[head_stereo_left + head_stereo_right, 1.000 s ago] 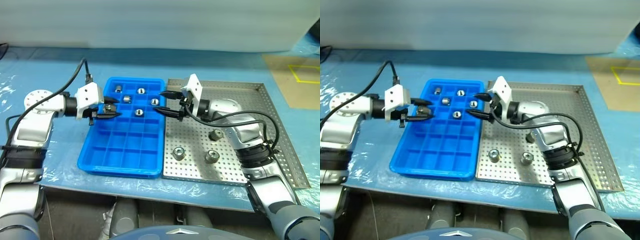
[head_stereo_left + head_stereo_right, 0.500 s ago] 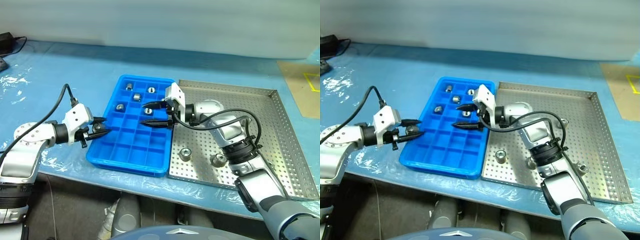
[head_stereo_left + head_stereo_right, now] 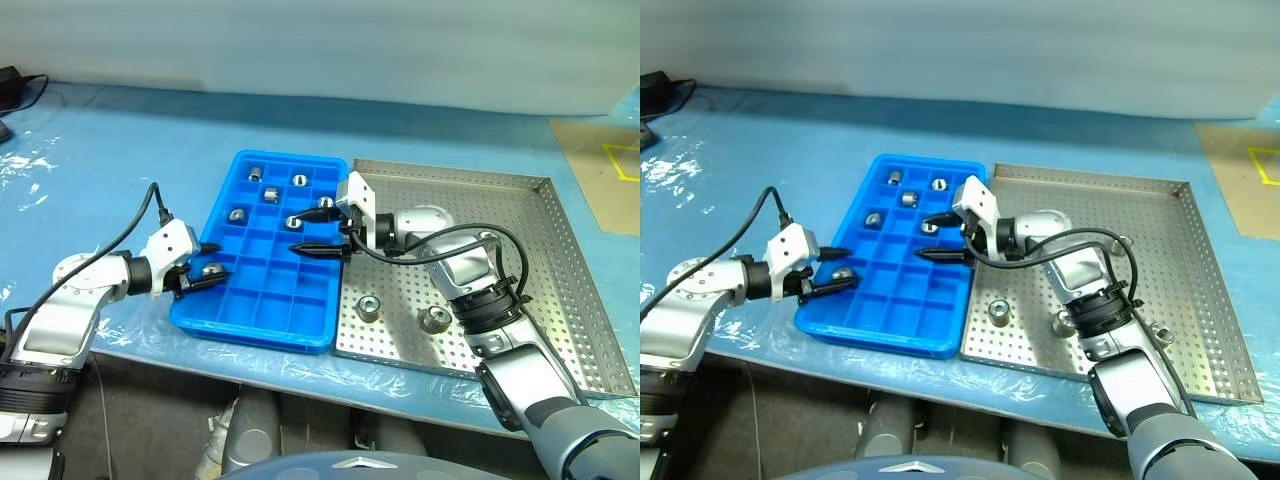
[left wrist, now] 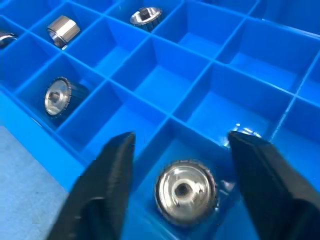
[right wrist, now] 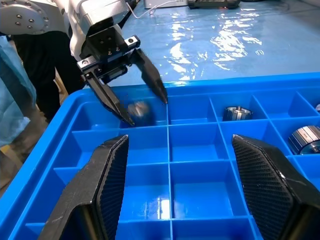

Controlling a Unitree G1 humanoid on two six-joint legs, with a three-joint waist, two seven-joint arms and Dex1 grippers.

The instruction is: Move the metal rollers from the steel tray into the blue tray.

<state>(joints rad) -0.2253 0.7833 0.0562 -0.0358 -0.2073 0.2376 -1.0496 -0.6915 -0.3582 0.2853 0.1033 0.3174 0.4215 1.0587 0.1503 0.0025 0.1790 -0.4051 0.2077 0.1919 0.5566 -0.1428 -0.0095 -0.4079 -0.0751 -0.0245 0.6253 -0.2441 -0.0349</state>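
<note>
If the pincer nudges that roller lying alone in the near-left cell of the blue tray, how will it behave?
The roller is a shiny metal cylinder, so probably heavy for its size and slippery. It may roll, but the blue tray cell walls should stop it.

Setting: workshop or robotics lab bench. Evidence: table wrapped in light blue plastic sheeting, across the frame; perforated steel tray, right of centre; blue tray with grid compartments, centre, holding metal rollers; yellow tape marking on a brown surface, right edge; dark cable, upper left corner.
</note>
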